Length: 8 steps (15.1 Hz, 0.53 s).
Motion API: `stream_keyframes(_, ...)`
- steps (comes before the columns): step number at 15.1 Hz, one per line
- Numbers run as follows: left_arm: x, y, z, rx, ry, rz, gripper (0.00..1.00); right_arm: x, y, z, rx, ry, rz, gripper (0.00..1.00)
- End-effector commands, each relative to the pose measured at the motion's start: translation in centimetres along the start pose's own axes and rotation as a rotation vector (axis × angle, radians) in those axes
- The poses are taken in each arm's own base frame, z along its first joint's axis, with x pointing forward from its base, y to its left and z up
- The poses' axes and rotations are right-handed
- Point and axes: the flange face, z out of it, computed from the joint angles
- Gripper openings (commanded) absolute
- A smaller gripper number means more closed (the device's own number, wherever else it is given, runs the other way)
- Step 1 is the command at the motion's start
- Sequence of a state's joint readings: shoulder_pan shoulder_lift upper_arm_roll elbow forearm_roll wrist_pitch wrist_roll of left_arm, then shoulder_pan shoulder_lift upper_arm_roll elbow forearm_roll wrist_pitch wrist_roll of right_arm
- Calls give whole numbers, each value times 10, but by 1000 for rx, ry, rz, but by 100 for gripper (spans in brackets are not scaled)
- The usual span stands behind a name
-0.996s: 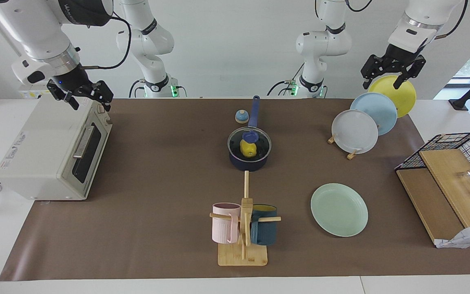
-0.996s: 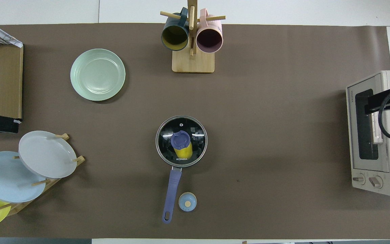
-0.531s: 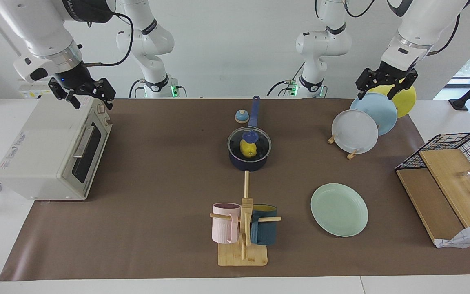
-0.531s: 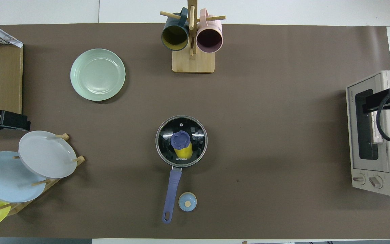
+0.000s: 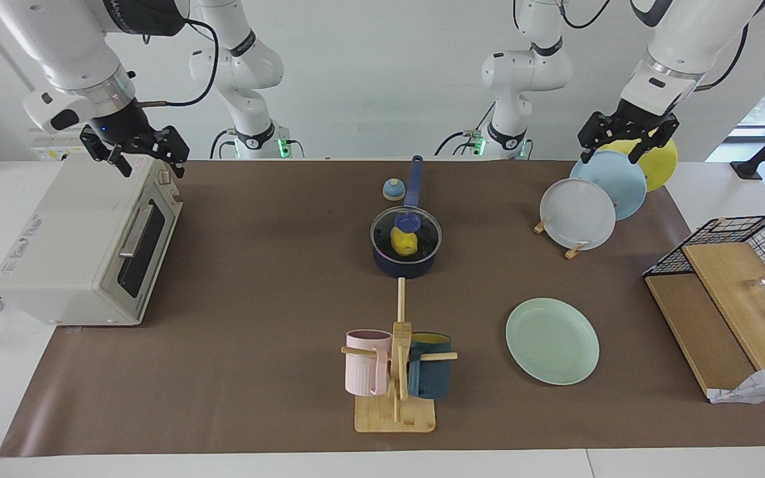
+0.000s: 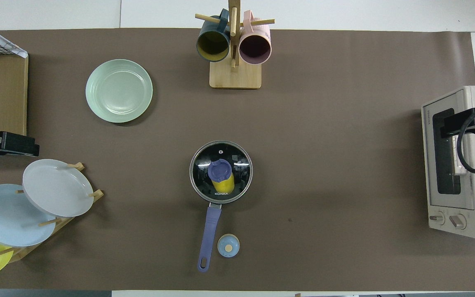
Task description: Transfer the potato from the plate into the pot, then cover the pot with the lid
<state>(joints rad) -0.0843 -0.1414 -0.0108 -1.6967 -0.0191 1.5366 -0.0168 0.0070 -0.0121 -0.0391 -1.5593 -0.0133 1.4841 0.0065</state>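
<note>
The brown-covered surface (image 5: pixel 256 265) is carrying everything, and the job is looking finished, so the step in hand is a check and a clean wait. The right arm is waiting with its pincer (image 5: pixel 148 166) hanging over the toaster oven (image 5: pixel 77 245) at its own end, fingers spread and gripping nothing. The left pincer (image 5: pixel 609 157) is hanging over the rack of upright plates (image 5: pixel 595 199) at the left arm's end, likewise spread wide and empty. The green plate (image 5: pixel 552 340) is lying bare, farther from the robots than the rack. The pot (image 5: pixel 406 265) is sitting mid-surface, nearer to the robots than the plate, its handle pointing toward them. The lid (image 6: pixel 237 165) is resting on the pot's rim, seemingly level all round. The potato (image 5: pixel 402 242) is showing through the glass, inside the pot. Doing this well means keeping both arms high and clear of the pot, so nothing is nudging the lid.
</note>
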Motion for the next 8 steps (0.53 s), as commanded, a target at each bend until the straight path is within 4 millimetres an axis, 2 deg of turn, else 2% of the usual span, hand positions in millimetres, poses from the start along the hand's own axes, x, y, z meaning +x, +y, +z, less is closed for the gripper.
stream_keyframes(1,-1,-2,2,-14,14,-22,100,-3,-2,-3,18,16,-25,100)
stream_keyframes(8,-1,-1,3,-13,12,-19,100,-4,-2,-4,17,19,-26,100)
